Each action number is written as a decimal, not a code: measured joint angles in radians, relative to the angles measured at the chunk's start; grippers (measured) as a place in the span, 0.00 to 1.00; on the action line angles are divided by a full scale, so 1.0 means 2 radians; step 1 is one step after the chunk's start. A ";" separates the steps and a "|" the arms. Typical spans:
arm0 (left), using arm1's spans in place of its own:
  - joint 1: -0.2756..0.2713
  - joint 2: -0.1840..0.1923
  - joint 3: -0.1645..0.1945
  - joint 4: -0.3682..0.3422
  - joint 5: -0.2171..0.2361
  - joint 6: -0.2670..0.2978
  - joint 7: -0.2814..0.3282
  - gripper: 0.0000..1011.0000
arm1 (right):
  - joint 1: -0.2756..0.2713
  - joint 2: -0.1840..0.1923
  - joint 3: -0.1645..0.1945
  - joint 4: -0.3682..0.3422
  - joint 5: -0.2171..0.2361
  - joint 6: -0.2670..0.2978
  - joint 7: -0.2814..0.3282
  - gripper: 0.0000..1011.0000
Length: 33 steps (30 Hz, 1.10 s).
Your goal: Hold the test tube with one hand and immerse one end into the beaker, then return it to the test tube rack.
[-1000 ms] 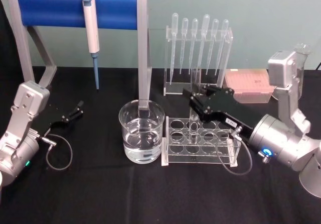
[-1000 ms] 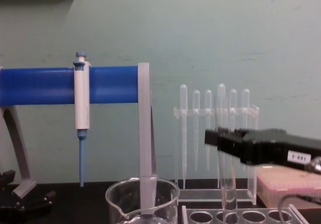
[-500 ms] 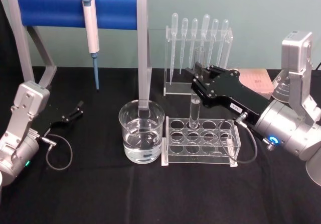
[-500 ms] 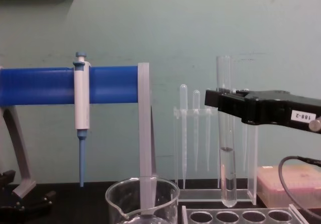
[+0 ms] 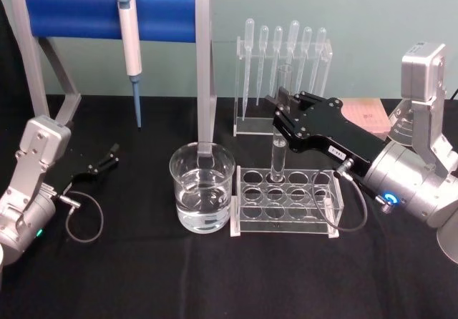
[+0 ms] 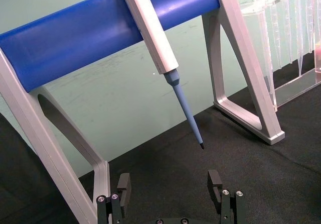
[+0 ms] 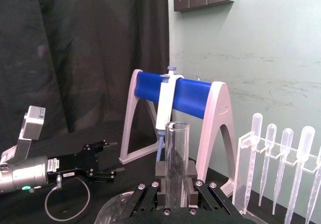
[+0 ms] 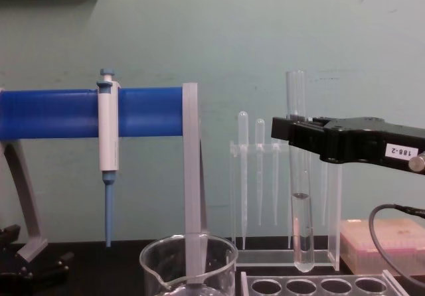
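The test tube (image 5: 278, 156) hangs upright with its round bottom just above the clear tube rack (image 5: 286, 199), right of the beaker (image 5: 202, 187). My right gripper (image 5: 283, 116) is shut on the test tube's upper part. From the chest the test tube (image 8: 299, 203) holds a little clear liquid, and its tip clears the rack (image 8: 319, 285). The beaker (image 8: 189, 261) holds water. In the right wrist view the tube's mouth (image 7: 177, 148) stands above the gripper (image 7: 175, 180). My left gripper (image 5: 109, 156) rests open on the table at the far left, its fingers (image 6: 123, 186) spread wide.
A blue-barred stand (image 5: 107, 15) carries a white-and-blue micropipette (image 5: 129, 43) behind the beaker. A clear holder with several plastic pipettes (image 5: 283, 69) stands behind the rack. A pink box (image 5: 368, 115) lies at the back right.
My right gripper has lifted the test tube up out of the rack over the last second. In the last half second it barely moved. The left arm stayed still.
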 joint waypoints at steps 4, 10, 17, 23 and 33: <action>0.000 0.000 0.000 0.000 0.000 0.000 0.000 0.99 | 0.000 0.000 0.000 0.000 0.000 0.000 0.000 0.22; 0.000 0.000 0.000 0.000 0.000 0.000 0.000 0.99 | 0.000 0.000 0.000 0.000 0.000 0.000 0.000 0.22; 0.000 0.000 0.000 0.000 0.000 0.000 0.000 0.99 | 0.000 0.000 0.000 0.001 0.000 0.000 0.000 0.22; 0.000 0.000 0.000 0.000 0.000 0.000 0.000 0.99 | 0.000 0.000 0.000 0.001 0.000 0.000 0.000 0.22; 0.000 0.000 0.000 0.000 0.000 0.000 0.000 0.99 | 0.000 0.000 0.000 0.001 0.000 0.000 0.000 0.22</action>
